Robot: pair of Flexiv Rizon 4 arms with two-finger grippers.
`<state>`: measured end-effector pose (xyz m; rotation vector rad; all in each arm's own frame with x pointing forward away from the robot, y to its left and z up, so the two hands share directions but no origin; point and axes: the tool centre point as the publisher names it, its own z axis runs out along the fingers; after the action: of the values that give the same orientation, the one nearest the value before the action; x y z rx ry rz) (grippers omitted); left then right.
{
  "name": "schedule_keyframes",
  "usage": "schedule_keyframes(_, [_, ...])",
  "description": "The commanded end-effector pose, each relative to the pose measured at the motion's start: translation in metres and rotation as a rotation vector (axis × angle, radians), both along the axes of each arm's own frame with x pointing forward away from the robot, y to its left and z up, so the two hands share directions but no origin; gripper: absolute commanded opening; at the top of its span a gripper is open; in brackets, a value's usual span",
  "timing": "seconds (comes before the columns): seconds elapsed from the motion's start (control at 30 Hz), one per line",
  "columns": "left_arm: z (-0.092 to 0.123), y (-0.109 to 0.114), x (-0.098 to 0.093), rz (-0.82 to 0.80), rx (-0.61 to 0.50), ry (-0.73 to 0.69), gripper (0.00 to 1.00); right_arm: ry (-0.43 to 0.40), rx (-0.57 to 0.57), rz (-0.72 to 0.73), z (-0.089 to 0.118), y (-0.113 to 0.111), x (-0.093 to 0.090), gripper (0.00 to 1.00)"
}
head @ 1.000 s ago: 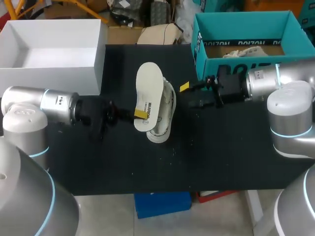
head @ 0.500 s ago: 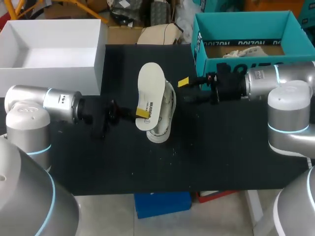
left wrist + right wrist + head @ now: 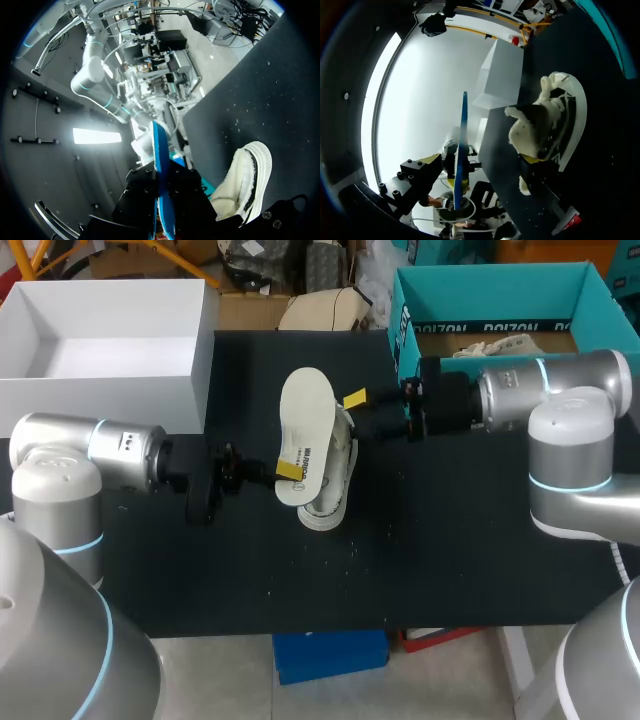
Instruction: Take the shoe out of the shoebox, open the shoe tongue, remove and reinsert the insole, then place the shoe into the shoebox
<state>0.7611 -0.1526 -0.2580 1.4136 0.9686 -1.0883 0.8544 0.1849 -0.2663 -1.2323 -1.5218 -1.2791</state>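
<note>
So the table (image 3: 450, 540) has a plain black top, kinda dusty, with little white specks (image 3: 350, 550) scattered over the middle and toward the front edge. The white shoe (image 3: 325, 512) stands upright roughly in the middle, sole against the surface. At the back left corner sits a big open white box (image 3: 100, 400), and at the back right corner is the open teal shoebox (image 3: 403, 335), both well apart from the shoe
</note>
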Motion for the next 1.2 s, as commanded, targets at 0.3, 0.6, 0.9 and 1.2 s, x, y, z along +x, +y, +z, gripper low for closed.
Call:
schedule_keyframes(0.3, [0.000,-0.001,-0.001,0.002,0.003,-0.003,0.00,0.006,-0.021,-0.005,0.009,0.034,-0.015,0.55])
schedule_keyframes(0.6, [0.000,-0.001,-0.001,0.002,0.003,-0.003,0.00,0.018,0.001,0.004,-0.001,0.057,-0.019,0.49])
schedule_keyframes(0.9, [0.000,-0.001,-0.001,0.002,0.003,-0.003,0.00,0.024,-0.011,-0.006,-0.002,0.056,-0.018,0.00])
schedule_keyframes(1.2, [0.007,0.005,-0.002,0.046,0.153,0.016,1.00,0.024,-0.011,-0.006,-0.002,0.056,-0.018,0.00])
